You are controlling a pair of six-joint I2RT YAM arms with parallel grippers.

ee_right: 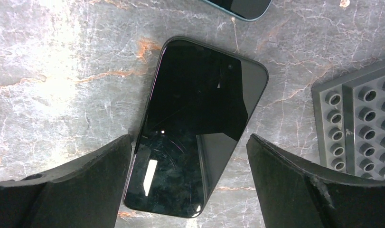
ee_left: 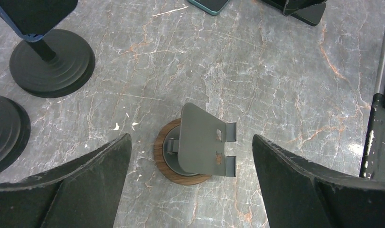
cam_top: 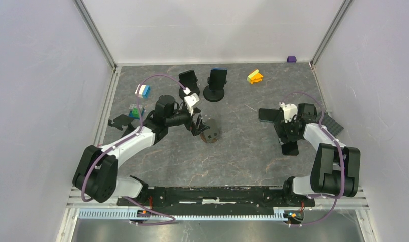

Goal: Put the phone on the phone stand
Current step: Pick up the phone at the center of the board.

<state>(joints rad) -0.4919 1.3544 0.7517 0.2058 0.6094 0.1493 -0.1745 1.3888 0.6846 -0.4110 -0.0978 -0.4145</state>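
Phone (ee_right: 200, 128) lies flat, screen up, on the table (ee_right: 48, 71) at the right side, under the right gripper (ee_right: 189, 138), whose fingers stand wide apart either side of it. Near the middle, the left gripper (ee_left: 191, 137), equally spread, hovers over the wood-based phone stand (ee_left: 195, 152).

Grey marbled stone worktop (ee_right: 48, 71), veined rust-orange. Glossy black flat phone (ee_right: 195, 128). Dark grey metal phone stand (ee_left: 202, 142) on a brown wood-grain base.
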